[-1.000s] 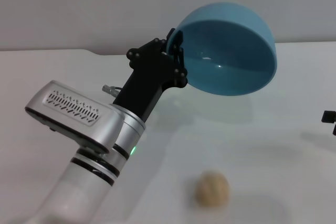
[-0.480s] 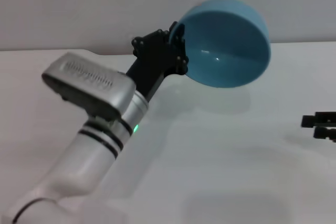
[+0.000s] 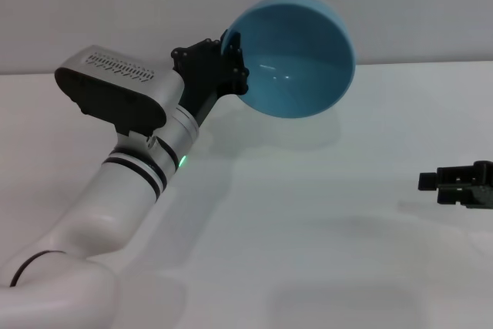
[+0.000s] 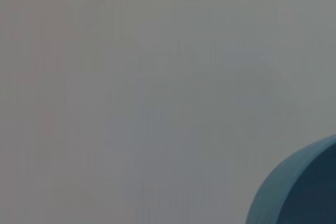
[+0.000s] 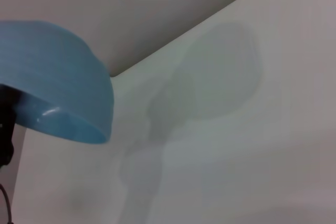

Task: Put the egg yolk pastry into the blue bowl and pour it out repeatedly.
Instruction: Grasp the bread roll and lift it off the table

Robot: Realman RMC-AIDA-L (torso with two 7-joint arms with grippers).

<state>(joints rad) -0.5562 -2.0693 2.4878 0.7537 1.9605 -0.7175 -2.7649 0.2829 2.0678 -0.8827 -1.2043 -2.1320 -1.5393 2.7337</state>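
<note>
The left pincer [image 3: 231, 63] pinches the rim of the blue bowl [image 3: 296, 58] and holds it in the air above the white table [image 3: 308, 213], tipped on its side with the glossy inside facing forward and down. Nothing lies inside it. The pastry shows in none of the views. Well off to the bowl's right and lower, the right pincer [image 3: 431, 181] hangs just over the table; whether it is spread or pressed together, I cannot tell.
</note>
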